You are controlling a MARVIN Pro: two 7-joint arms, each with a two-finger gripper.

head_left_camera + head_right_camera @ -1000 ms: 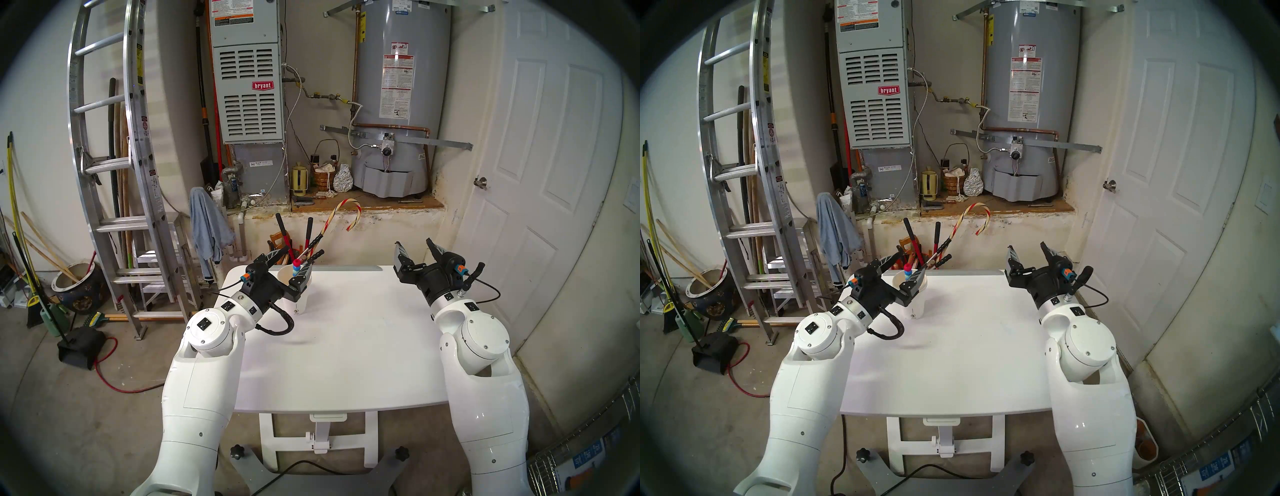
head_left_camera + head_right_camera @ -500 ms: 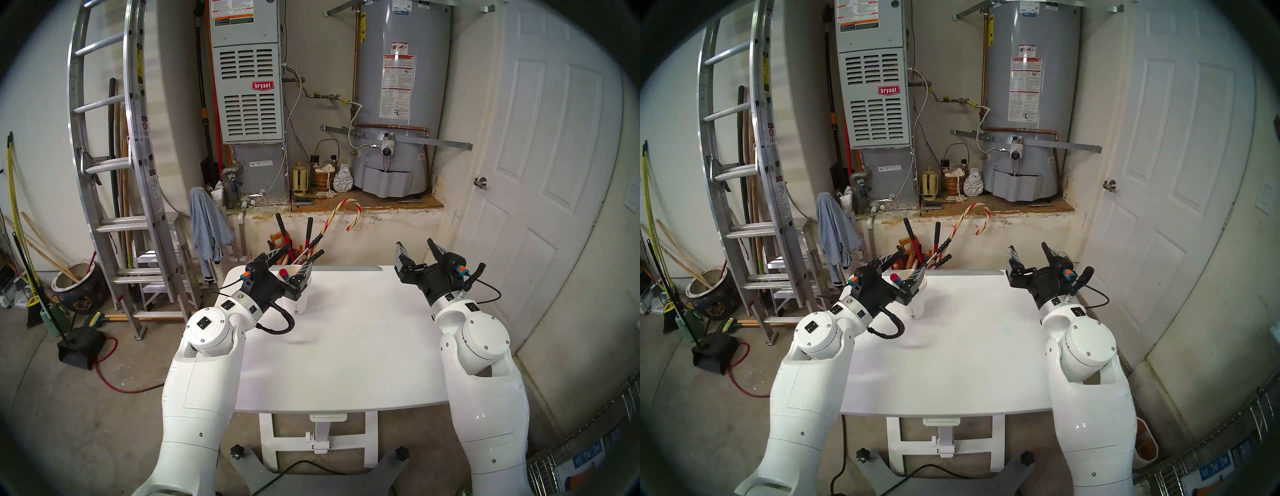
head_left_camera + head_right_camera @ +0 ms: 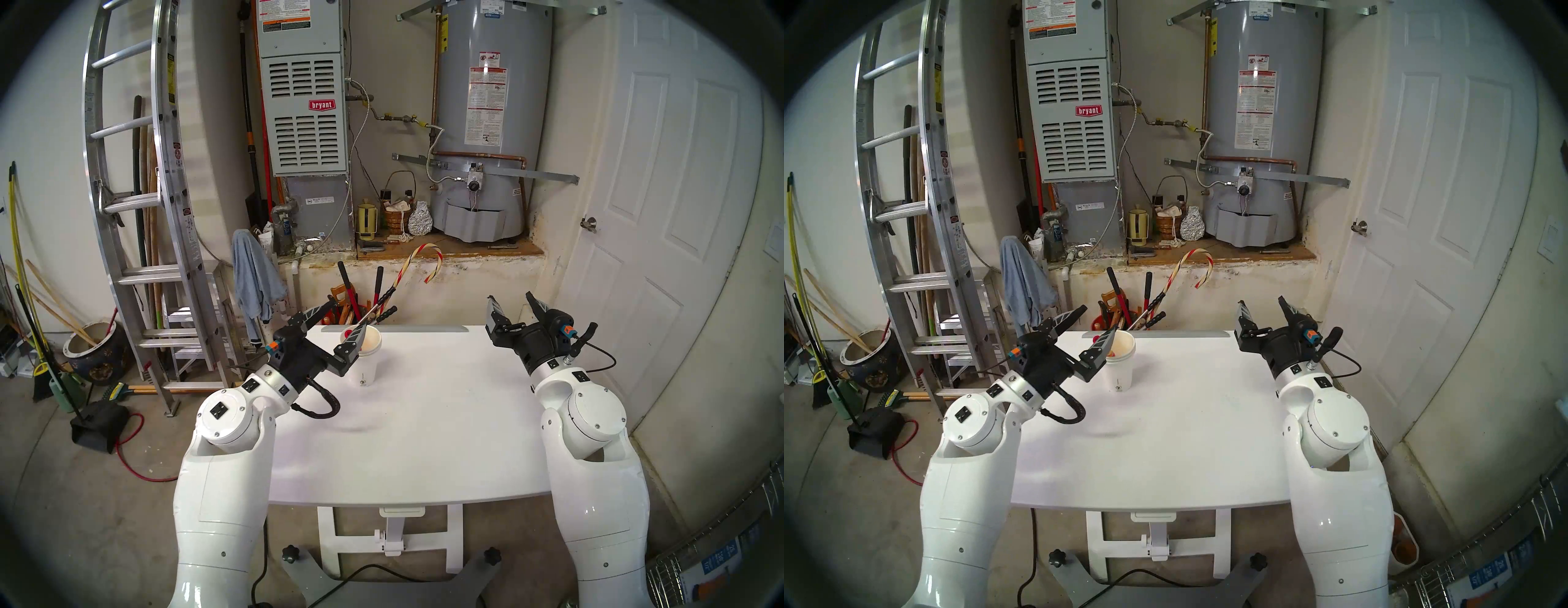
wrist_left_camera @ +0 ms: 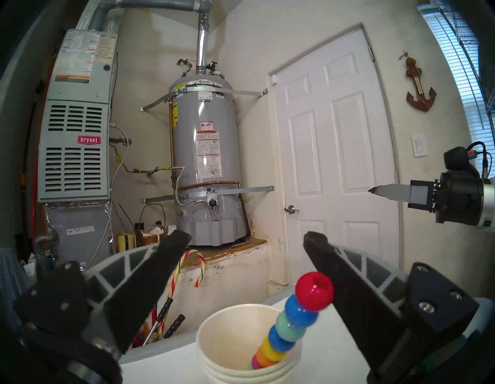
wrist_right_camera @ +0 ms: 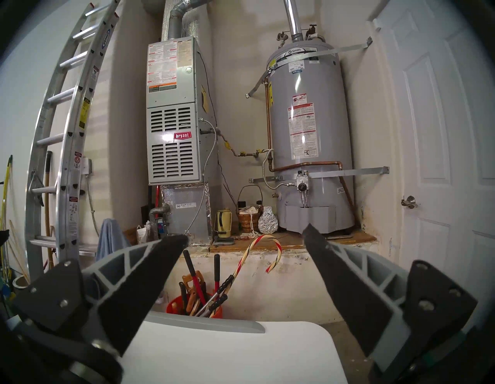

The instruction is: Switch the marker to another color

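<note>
As the marker (image 4: 290, 325) is seen standing tilted inside the stack of white paper cups (image 4: 249, 346), red bead uppermost and leaning on the cup rim, it is held by neither gripper. The cups stand near the far left corner of the white table (image 3: 424, 424), close to its far edge. The left gripper (image 3: 339, 320) is found with jaws spread wide, hanging just left of the cups with one finger level with the rim; nothing is seen between the fingers. The right gripper (image 3: 511, 303) is likewise spread and empty, raised over the far right corner, well apart from the cups. The step in hand is judged to be the depositing of the marker in the cups, with the left arm clear of it. A colour change cannot be confirmed from these views. Should more be required, a fresh pinch on the red top bead would be called for, with the light cups not to be tipped.
</note>
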